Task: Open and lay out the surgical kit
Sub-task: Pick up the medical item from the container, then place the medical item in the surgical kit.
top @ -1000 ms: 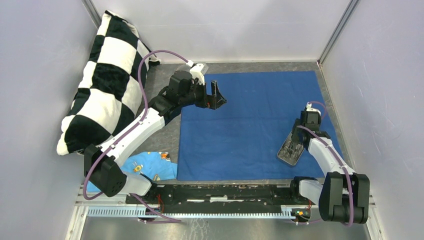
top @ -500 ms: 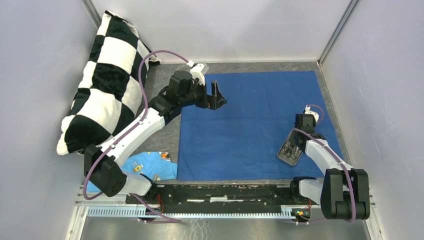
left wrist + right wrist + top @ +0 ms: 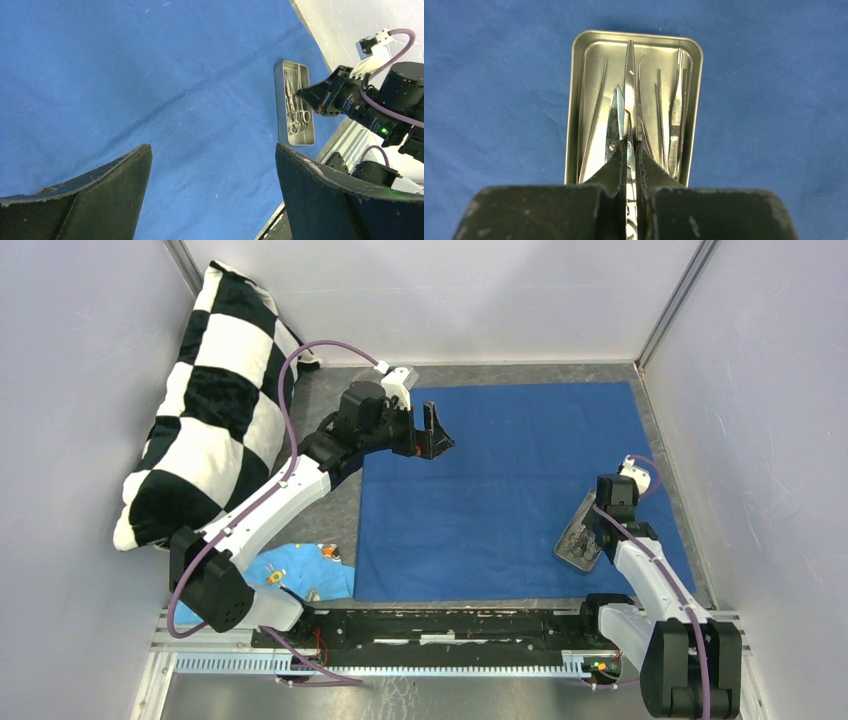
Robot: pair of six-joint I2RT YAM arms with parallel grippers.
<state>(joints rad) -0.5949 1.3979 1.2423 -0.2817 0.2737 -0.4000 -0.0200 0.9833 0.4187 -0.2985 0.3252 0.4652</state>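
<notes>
Steel tray (image 3: 574, 105) sits on the blue wrap (image 3: 500, 470), near-right. Right end effector (image 3: 630, 152) clenched on one scissor-like instrument (image 3: 629, 70), whose long axis runs along the tray, straight ahead of the fingers; possibly lifted, unclear. Left end effector (image 3: 432, 435) released, well apart.

Enclosure closed on three sides by plain pale lilac panels: left wall (image 3: 70, 390), back wall (image 3: 440, 290), right wall (image 3: 770, 390); slim metal posts stood at the far-left corner (image 3: 183, 262) and far-right corner (image 3: 675, 300); tabletop (image 3: 520, 374) was grey and speckled; a ribbed aluminium rail (image 3: 230, 664) ran along its near edge; black-and-white checkered pillow (image 3: 210, 400) leaned on the left wall towards the far-left corner; light was even and diffuse, shadows soft.
</notes>
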